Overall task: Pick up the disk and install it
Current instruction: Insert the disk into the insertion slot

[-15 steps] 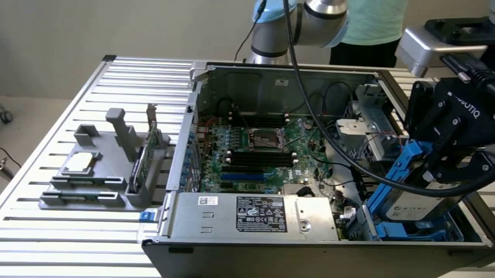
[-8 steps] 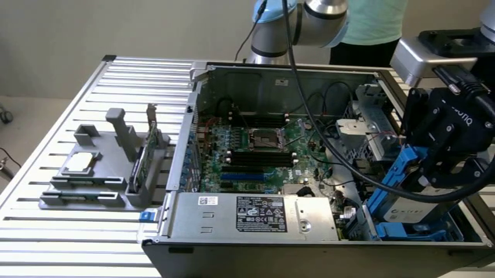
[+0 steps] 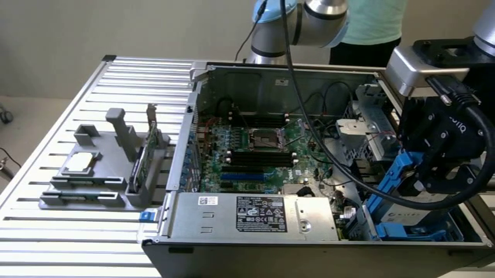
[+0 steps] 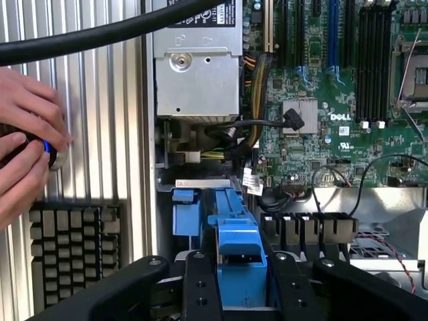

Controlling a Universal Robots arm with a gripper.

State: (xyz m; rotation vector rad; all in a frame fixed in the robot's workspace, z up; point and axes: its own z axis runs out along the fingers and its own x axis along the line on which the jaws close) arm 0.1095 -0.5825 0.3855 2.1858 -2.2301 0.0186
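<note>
Ribbed aluminium slats form the tabletop (image 3: pixel 69 243), which runs back to a plain beige wall (image 3: pixel 116 29). Nearest, at the lower middle of the exterior frame, an open grey computer case (image 3: pixel 232 255) lies on its side, with a large silver box with white stickers (image 3: pixel 255 214) along its front edge. At the exterior view's lower right, the black gripper (image 3: pixel 433 182) is clamped on the disk (image 3: pixel 402 211), a silver-grey metal hard drive with blue plastic rails, held at the drive bay in the case's right end. Whether it touches anything below is hard to tell. Farther in lies a green motherboard (image 3: pixel 255 150) under black cables. On the exterior view's left, a grey plastic fixture (image 3: pixel 101 194) carries a small flat silver square piece (image 3: pixel 81 163). Behind the case stands a person in a teal shirt (image 3: pixel 379 23), cut off by the frame's top edge. The wrist view catches a person's hands (image 4: pixel 27 154) beside a dark keyboard (image 4: pixel 73 247).
</note>
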